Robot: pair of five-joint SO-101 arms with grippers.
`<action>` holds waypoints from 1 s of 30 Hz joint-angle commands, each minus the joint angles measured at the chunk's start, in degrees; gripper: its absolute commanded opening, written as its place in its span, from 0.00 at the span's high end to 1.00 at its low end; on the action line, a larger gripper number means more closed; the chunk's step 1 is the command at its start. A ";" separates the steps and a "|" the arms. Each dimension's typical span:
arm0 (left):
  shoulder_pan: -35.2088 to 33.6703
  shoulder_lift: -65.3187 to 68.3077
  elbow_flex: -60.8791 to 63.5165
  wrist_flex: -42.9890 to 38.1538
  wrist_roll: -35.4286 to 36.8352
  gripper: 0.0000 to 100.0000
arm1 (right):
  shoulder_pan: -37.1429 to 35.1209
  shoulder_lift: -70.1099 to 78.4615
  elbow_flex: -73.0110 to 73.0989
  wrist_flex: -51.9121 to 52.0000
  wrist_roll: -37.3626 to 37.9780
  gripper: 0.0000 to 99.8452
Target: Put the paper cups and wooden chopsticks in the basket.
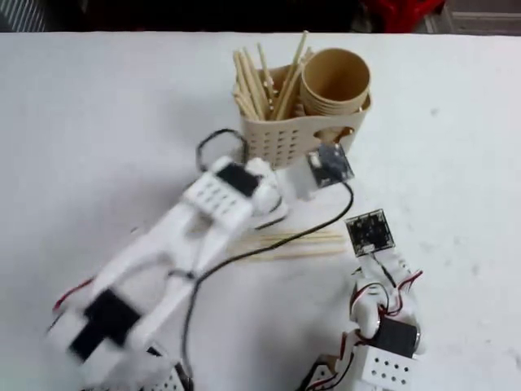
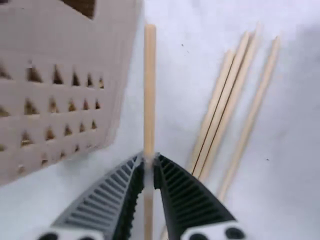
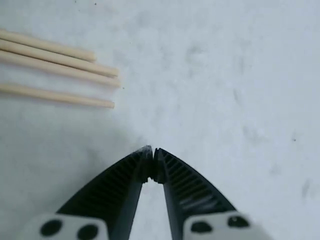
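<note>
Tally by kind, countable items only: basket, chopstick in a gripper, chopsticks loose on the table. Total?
Basket: 1
Held chopstick, in the left gripper: 1
Loose chopsticks on the table: 4
Total: 6
Stacked paper cups and binned chopsticks are too bunched to count.

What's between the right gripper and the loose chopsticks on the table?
Nothing but bare table separates the right gripper from the loose chopsticks, seen in the right wrist view.
</note>
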 commanded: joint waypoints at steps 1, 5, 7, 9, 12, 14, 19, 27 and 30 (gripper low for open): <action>-0.57 -25.19 5.63 -3.08 3.78 0.98 | 0.13 0.31 0.53 -0.57 -0.09 0.98; -1.01 -39.16 5.89 -9.32 9.67 0.98 | 0.13 0.31 0.53 -0.57 -0.09 0.98; -1.10 -42.24 5.19 -14.86 12.22 0.98 | 0.13 0.31 0.53 -0.57 -0.09 0.98; -1.63 -42.68 3.43 -20.75 14.24 0.98 | 0.13 0.31 0.53 -0.57 -0.09 0.98; -3.12 -41.89 1.67 -31.03 17.93 0.98 | 0.13 0.31 0.53 -0.57 -0.09 0.98; -3.21 -39.25 0.00 -37.71 19.96 0.98 | 0.13 0.31 0.53 -0.57 -0.09 0.98; -3.21 -27.56 -11.16 -41.76 20.40 0.98 | 0.13 0.31 0.53 -0.57 -0.09 0.98; -4.35 -8.66 -33.05 -38.95 25.67 0.98 | 0.13 0.31 0.53 -0.57 -0.09 0.98; -6.11 -4.79 -39.74 -34.73 28.22 0.98 | 0.13 0.31 0.53 -0.57 -0.09 0.98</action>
